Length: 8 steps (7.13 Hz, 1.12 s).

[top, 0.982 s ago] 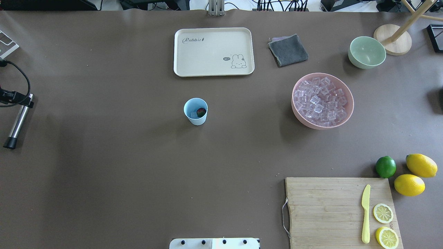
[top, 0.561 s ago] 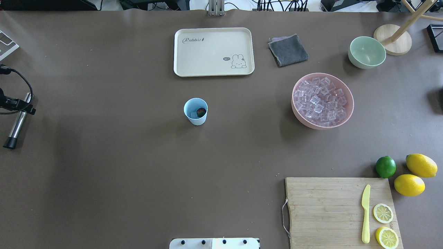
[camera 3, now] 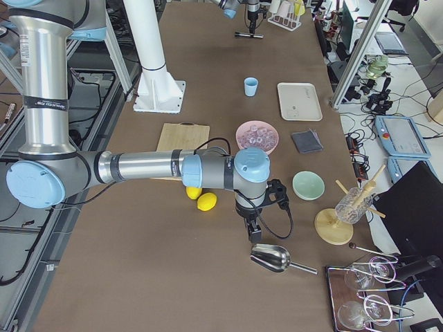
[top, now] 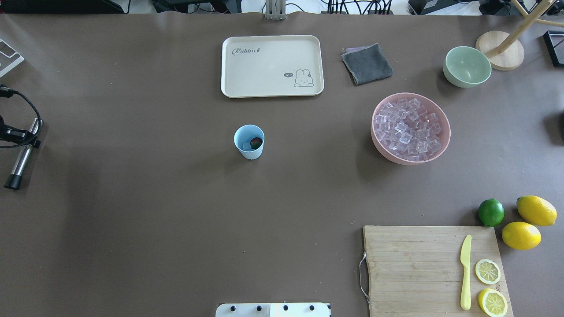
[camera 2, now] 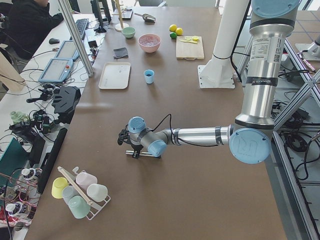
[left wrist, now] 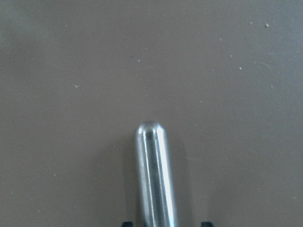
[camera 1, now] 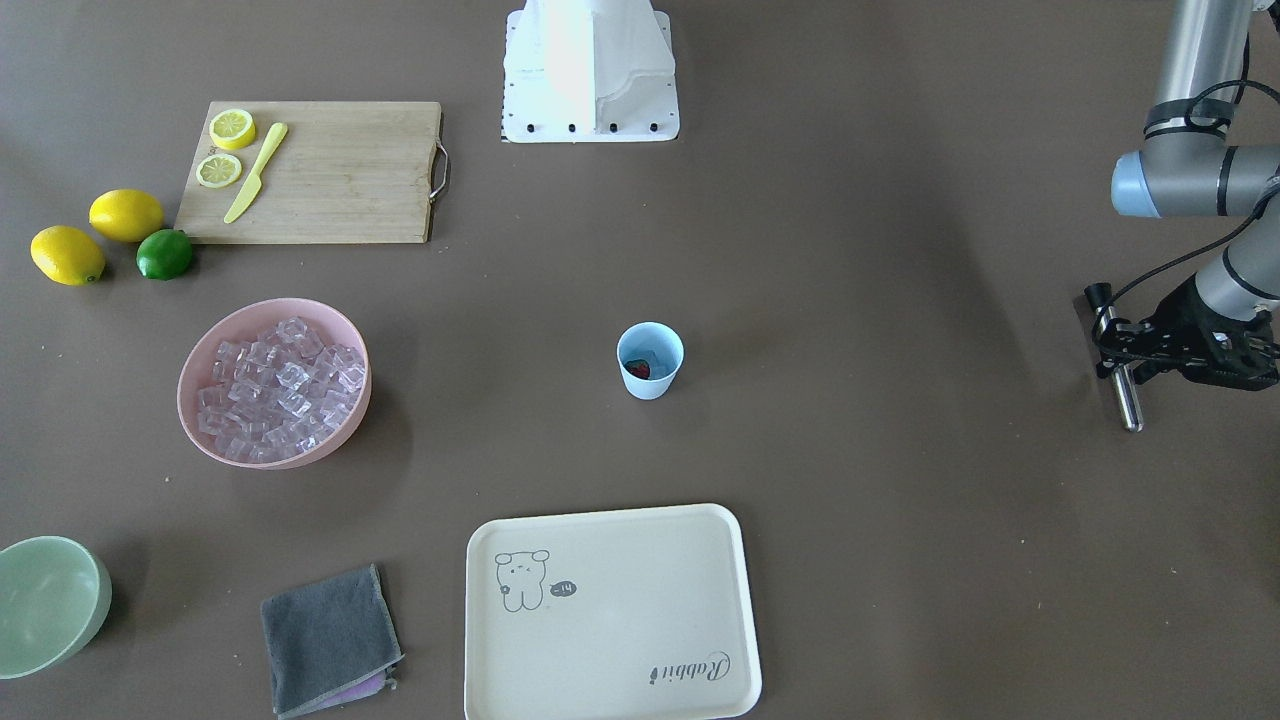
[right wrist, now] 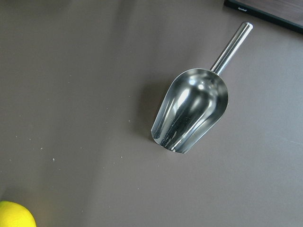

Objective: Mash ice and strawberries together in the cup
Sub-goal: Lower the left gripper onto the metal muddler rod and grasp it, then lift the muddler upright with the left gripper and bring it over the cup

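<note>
1. Your left claw is spread, straddling a metal rod that lies on the tabletop, with a gap on either side.
2. Your right claw hangs above a steel scoop; you cannot tell whether it is spread.
3. The cup stands mid-tabletop, well apart from both claws, holding the strawberry and ice.

Left arm stretched low across the table's left end, left gripper pointing down, jaws parted — right arm reaching out to the right end, right gripper hanging downward, jaw state unclear
</note>
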Available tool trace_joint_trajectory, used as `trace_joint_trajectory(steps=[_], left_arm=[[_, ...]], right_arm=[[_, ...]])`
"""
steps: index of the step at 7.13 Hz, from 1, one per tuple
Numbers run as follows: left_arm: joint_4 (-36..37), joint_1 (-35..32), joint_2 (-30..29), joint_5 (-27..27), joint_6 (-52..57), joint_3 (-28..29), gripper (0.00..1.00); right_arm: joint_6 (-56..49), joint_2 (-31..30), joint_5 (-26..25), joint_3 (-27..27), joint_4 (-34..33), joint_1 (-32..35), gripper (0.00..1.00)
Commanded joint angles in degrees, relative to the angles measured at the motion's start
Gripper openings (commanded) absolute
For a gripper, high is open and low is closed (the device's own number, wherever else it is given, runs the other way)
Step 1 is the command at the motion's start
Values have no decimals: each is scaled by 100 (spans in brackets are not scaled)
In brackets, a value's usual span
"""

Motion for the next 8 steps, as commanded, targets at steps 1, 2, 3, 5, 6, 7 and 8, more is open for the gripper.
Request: trace_joint_trajectory(steps=[1,2,3,5,6,7,8], left_arm=[[35,1,-9,-20,-2,-24,0],[44,-8,-27,-46,24,-120,0],[44,-8,-97,-38,25,-373,0],[0,-96,-832,15,-98,-734,0],[0,-79,-1575,24,-734,-745,0],[26,-52,-2252,15,-984,-736,0],[-9,18,-2729,24,-1656,-771,0]], right_arm=[[-12,-12,8,9,0,52,99],[-12,-12,0,0,0,61,99],[-12,5,0,9,0,79,99],[-12,-12,-18,79,-9,96,99],[-12,-12,-9,97,-9,96,99],[-12,-4,8,114,-26,96,99],[-12,-4,43,106,-26,96,99]])
